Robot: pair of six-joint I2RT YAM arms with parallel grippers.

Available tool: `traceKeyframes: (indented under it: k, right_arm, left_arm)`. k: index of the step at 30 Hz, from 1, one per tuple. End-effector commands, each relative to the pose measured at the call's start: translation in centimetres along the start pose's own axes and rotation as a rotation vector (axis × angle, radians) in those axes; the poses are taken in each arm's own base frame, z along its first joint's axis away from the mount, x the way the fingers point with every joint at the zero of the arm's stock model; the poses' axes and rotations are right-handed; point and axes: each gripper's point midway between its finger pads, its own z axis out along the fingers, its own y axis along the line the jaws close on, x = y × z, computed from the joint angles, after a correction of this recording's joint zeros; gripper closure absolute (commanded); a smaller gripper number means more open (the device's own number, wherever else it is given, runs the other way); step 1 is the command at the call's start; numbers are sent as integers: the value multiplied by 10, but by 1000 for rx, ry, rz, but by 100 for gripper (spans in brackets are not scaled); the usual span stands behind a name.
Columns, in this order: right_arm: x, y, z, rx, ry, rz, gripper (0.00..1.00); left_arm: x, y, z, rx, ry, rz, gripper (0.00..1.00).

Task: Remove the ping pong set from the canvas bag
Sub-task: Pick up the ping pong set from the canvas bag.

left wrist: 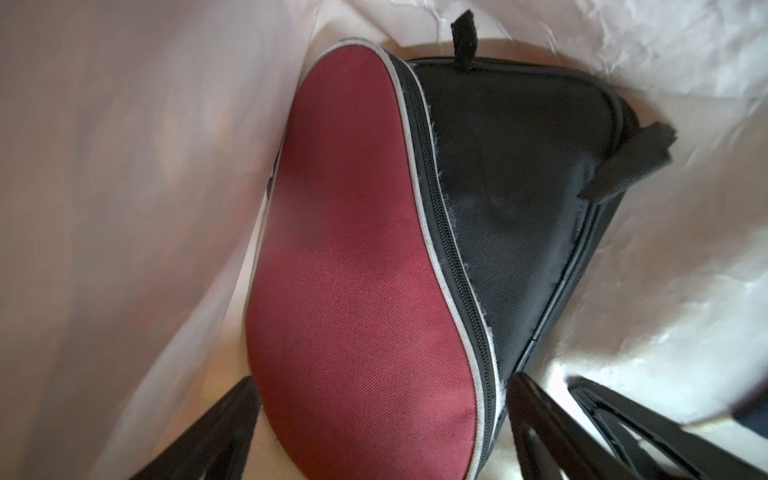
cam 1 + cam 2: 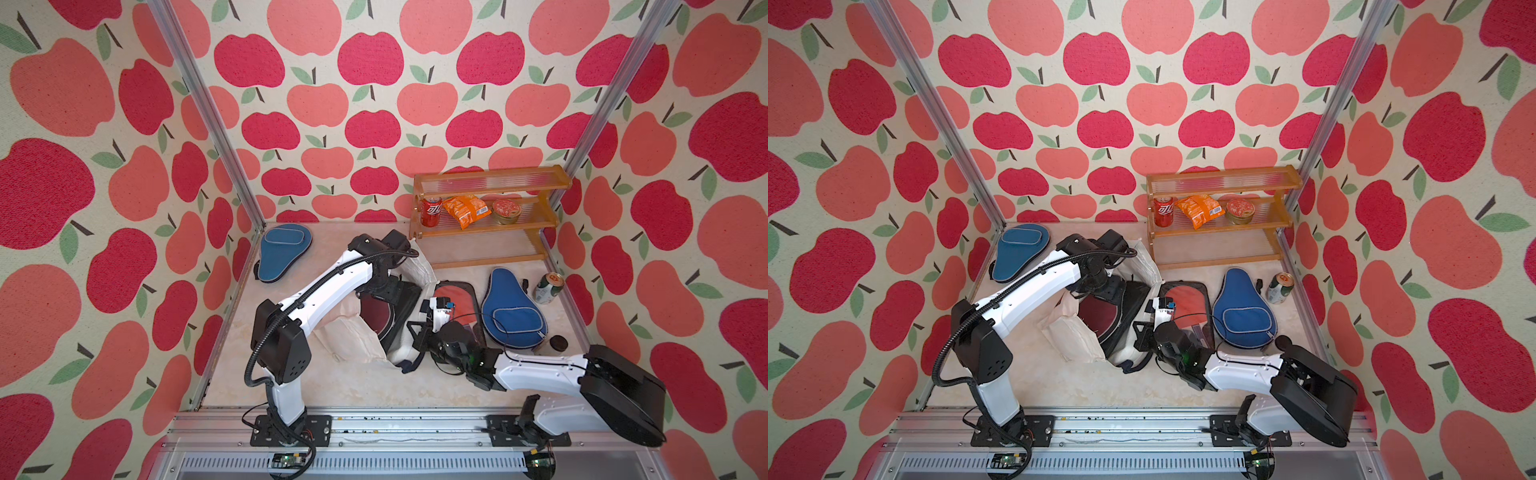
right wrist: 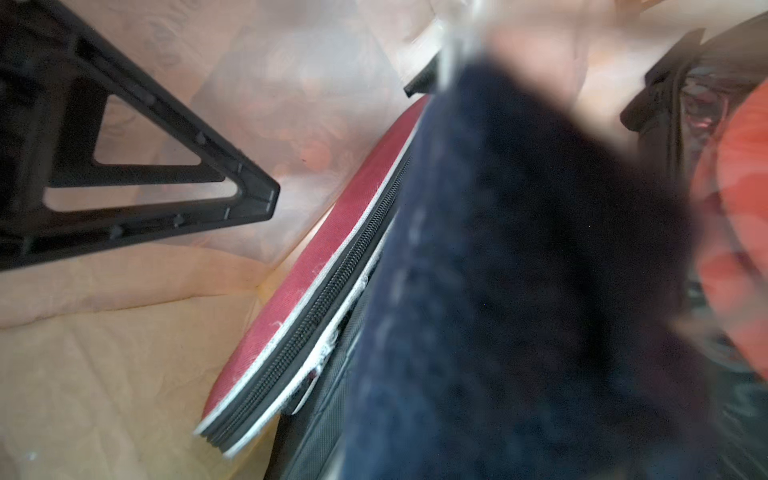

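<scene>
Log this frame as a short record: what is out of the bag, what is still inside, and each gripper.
out of canvas bag: far-corner blue case; blue case beside the green can; clear pouch with red paddle
in bag: maroon case; black pouch beside it
left gripper: open, inside the bag, jaws either side of the maroon case
right gripper: shut at the bag's rim; grip itself hidden
task: unfinished

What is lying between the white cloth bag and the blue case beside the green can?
A black-edged clear pouch holding a red paddle, seen in both top views.
</scene>
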Motion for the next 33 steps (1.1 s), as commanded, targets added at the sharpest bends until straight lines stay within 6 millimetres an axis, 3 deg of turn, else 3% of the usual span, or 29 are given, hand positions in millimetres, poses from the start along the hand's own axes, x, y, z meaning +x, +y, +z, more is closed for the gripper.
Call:
traceKeyframes:
  k: [1,11,22,33]
  right_arm:
    - [6,-16,-7,42,13,57,100]
    - [-16,3,-23,-55,-67,136,100]
    - [-50,32,-30,-116,-124,135,100]
    - [-66,34,-35,-101,-161,117,100]
  left_arm:
    - [10,7,9,-92,37,0,9]
    - [17,-7,16,-214,34,80,11]
    - [14,-16,1,-186,-14,63,12]
    - [11,-32,-12,-102,-72,85,11]
